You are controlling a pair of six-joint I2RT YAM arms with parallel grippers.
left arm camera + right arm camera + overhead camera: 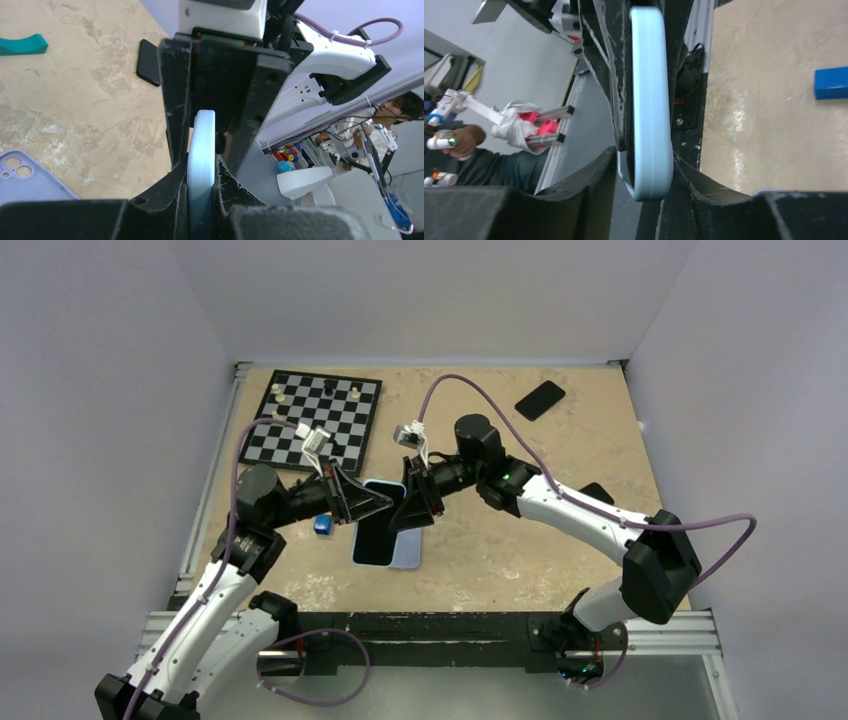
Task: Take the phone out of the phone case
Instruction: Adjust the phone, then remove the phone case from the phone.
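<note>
The left gripper (pixel 201 167) is clamping the pale blue phone (pixel 201 135) edge-on, so its face is hiding from both wrist views. We are seeing the right gripper (pixel 646 160) flanking the same phone above mid-desk (pixel 520 520); whether it is pressing, we cannot tell. Partly beneath the phone, a lilac case (pixel 27 180) is lying, cut off at the frame edge.

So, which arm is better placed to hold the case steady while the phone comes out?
Left, probably: the left claw is shut on the light-blue case edge-on; whether the right claw truly grips it is unclear.
</note>
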